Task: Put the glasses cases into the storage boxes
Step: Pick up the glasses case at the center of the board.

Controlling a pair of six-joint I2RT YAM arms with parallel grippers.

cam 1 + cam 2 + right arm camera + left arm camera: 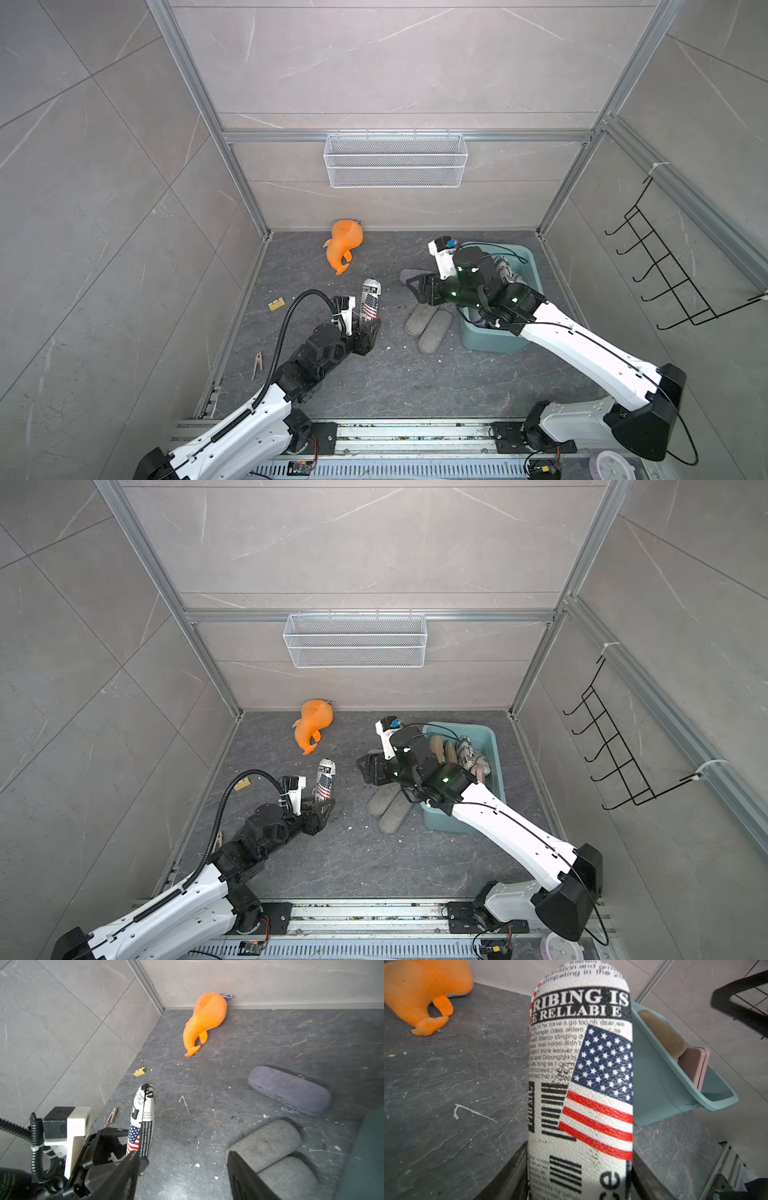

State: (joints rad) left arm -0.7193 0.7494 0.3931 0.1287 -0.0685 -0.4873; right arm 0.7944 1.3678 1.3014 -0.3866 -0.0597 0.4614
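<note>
Several cases (465,750) lay in the tub (490,343). The left tool (370,323) gripped the flag-print case (581,1076) short of it; the right tool (415,286) hung open by three loose cases (264,1140) on the worktop (374,382).

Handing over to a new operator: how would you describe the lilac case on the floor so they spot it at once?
Find the teal tub beneath the right arm. Outside its long wall two grey fabric cases lie side by side; the lilac case lies alone beyond them, toward the back wall. It is purple-tinted and single; they are grey and paired.
</note>
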